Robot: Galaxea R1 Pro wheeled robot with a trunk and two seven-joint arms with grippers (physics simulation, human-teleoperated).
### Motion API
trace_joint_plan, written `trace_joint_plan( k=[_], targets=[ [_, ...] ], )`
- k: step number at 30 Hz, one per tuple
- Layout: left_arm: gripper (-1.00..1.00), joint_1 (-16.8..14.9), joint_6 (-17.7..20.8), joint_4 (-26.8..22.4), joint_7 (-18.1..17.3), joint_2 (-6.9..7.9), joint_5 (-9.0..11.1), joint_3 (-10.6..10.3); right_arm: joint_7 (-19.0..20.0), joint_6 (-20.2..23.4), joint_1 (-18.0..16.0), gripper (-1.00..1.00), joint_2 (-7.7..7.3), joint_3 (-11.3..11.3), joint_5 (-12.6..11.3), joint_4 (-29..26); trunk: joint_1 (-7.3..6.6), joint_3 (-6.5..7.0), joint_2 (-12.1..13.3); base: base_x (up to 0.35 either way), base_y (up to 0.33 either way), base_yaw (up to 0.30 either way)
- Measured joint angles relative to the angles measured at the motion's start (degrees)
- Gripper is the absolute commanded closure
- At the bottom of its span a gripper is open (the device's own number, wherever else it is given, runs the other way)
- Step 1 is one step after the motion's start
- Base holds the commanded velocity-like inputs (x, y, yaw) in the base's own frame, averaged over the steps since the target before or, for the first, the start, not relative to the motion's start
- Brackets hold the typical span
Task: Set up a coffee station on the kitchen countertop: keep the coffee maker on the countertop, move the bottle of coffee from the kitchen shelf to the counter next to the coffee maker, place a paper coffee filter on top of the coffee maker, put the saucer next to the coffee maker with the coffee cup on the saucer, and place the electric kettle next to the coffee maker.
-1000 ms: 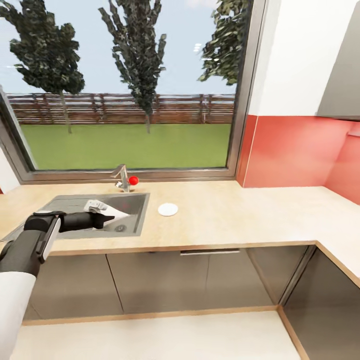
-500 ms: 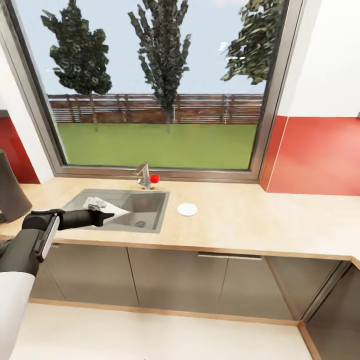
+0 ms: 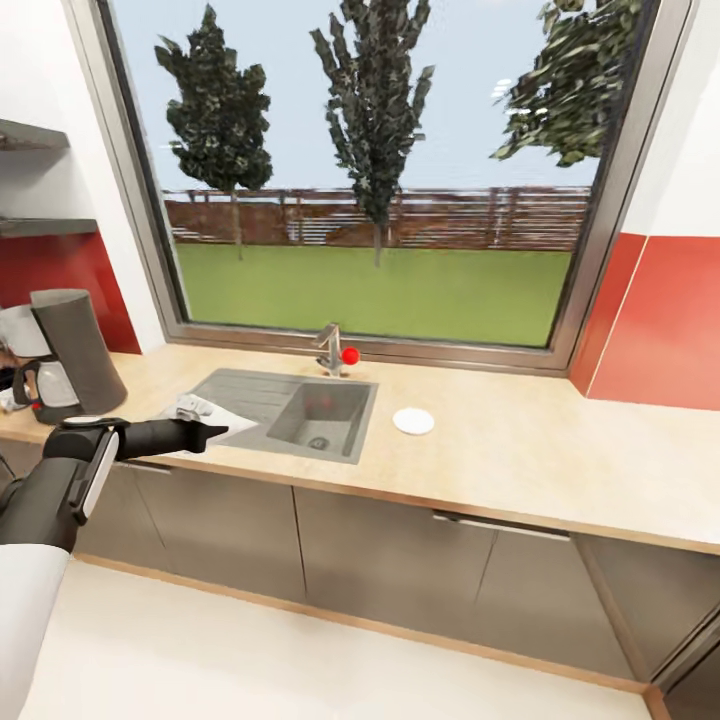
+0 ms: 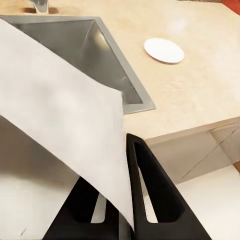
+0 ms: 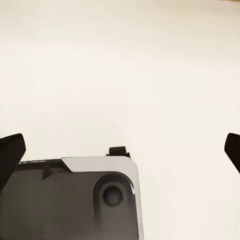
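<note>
My left gripper (image 3: 207,436) is shut on the white paper coffee filter (image 3: 218,422), holding it above the front edge of the kitchen countertop (image 3: 500,450), left of the sink. In the left wrist view the paper coffee filter (image 4: 60,115) covers one black finger, and the other finger (image 4: 150,185) shows beside it. The coffee maker (image 3: 75,350) stands at the counter's far left with its glass carafe (image 3: 45,385). The saucer (image 3: 413,421) lies bare, right of the sink. The kitchen shelf (image 3: 45,227) juts out above the coffee maker. My right gripper (image 5: 120,150) is spread wide over pale floor. Bottle of coffee, coffee cup and electric kettle are out of view.
A steel sink (image 3: 300,410) with a red-knobbed tap (image 3: 335,352) is set into the counter under a big window. Grey cabinet fronts (image 3: 400,560) run below. A red wall panel (image 3: 665,320) stands at the right. The saucer (image 4: 164,50) lies right of the sink (image 4: 100,55) in the left wrist view.
The camera has swung left, bringing the coffee maker and shelves into view and shifting the sink and saucer rightward in the picture. My left gripper still holds the filter the same way.
</note>
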Motion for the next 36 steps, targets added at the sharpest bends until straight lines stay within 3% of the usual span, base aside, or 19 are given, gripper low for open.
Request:
trace_joint_plan(
  k=[36],
  targets=[
    [1.0,-0.05,-0.01,-0.09,-0.1,0.35,0.22,1.17,-0.08,0.1,0.0,-1.0,0.0,0.0,-0.03,-0.01,0.0,-0.18,0.0,0.0,0.0,0.27]
  ],
)
